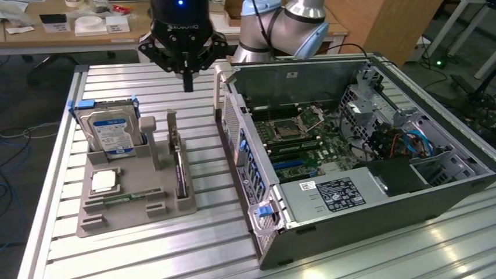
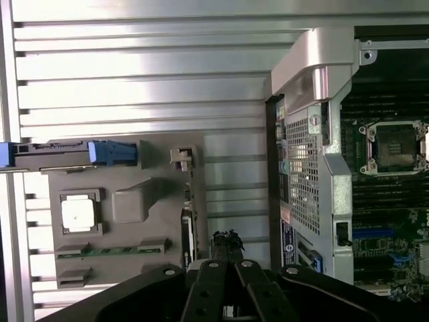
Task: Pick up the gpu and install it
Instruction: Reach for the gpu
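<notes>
The gpu (image 1: 180,171) stands on its long edge in a slot of the grey holder (image 1: 132,218), with its pale bracket at the far end. It appears edge-on in the wrist view (image 2: 190,231). My gripper (image 1: 187,87) hangs above the slatted table, past the bracket end of the gpu and near the far corner of the open computer case (image 1: 256,180). Its fingers are shut together with nothing between them. In the wrist view the gripper (image 2: 226,243) points at the strip of table between the holder (image 2: 127,201) and the case (image 2: 312,168).
The holder also carries an upright silver hard drive (image 1: 111,131) with blue rails, a processor chip (image 1: 104,181) and a memory stick (image 1: 128,197). Inside the case lies the motherboard (image 1: 310,139) with cables at the exterior view's right. Desks stand behind the table.
</notes>
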`<state>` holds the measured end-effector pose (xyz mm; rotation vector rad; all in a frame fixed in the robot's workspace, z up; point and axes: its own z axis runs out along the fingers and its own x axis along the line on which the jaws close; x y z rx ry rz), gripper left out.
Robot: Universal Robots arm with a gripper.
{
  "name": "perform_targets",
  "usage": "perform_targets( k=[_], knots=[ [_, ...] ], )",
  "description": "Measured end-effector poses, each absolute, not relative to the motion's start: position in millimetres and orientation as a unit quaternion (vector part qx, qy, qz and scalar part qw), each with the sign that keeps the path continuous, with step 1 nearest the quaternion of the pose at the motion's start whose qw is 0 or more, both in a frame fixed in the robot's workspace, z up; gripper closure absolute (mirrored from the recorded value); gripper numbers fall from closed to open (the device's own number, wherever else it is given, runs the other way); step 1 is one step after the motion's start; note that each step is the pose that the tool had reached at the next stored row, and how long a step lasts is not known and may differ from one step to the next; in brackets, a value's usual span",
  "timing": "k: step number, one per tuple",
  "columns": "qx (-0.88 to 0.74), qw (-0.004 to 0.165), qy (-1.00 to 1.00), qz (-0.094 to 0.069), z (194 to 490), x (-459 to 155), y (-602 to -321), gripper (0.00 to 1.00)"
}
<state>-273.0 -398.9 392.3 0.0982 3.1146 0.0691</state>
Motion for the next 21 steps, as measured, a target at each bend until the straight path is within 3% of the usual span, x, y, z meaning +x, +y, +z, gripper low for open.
perform_targets(
  k=[21],
  knots=[
    [0.032, 0.012, 0.999, 0.022, 392, -317, -399, 0.89]
  ],
)
